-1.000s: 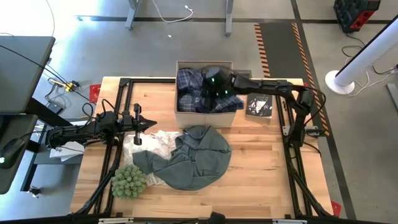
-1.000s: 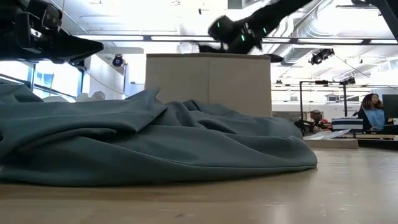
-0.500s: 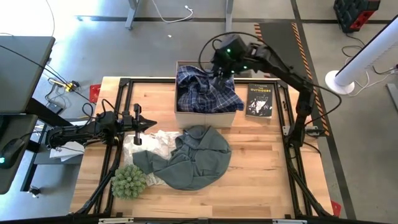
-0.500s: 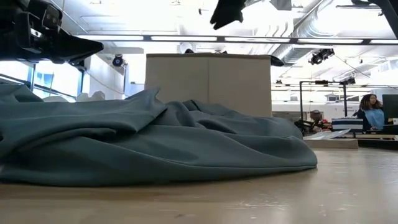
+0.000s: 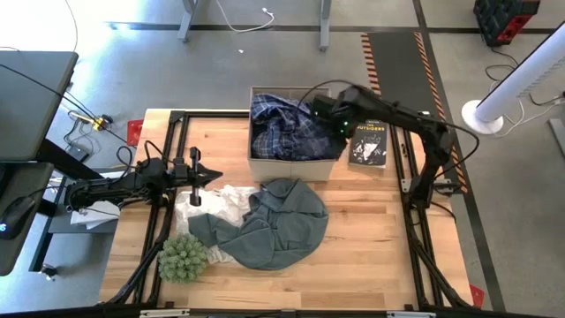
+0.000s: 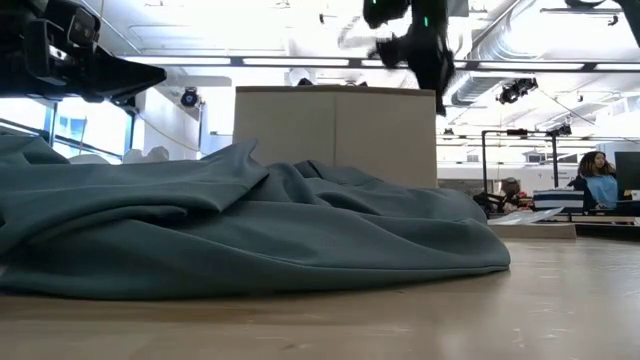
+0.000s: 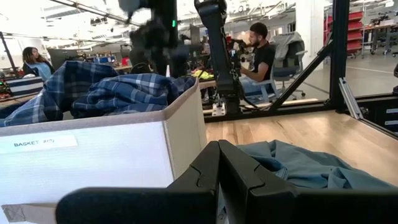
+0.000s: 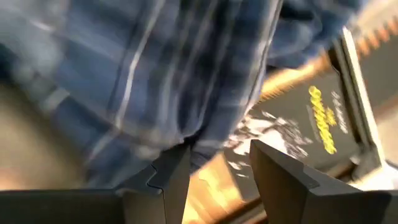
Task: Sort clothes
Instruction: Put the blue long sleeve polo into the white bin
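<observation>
A blue-and-white plaid garment (image 5: 287,128) lies bunched in the cardboard box (image 5: 292,166) at the table's far side; it also shows in the left wrist view (image 7: 118,93). A dark green garment (image 5: 275,225) lies crumpled on the table's middle, partly over a white garment (image 5: 214,203). My right gripper (image 5: 321,109) is open and empty above the box's right part, with the plaid cloth just beyond its fingers (image 8: 219,163). My left gripper (image 5: 215,177) is shut and empty, held level above the table, just beyond the white garment.
A spiky green plant ball (image 5: 183,257) sits at the table's near left. A black book (image 5: 368,144) lies to the right of the box. Bare wood shows at the table's near right. People sit in the room beyond the table (image 7: 258,50).
My right gripper has risen out of the box, swung up toward the far edge, then come back down over the box's right part. The plaid garment has stayed in the box and now lies spread over more of its top.
</observation>
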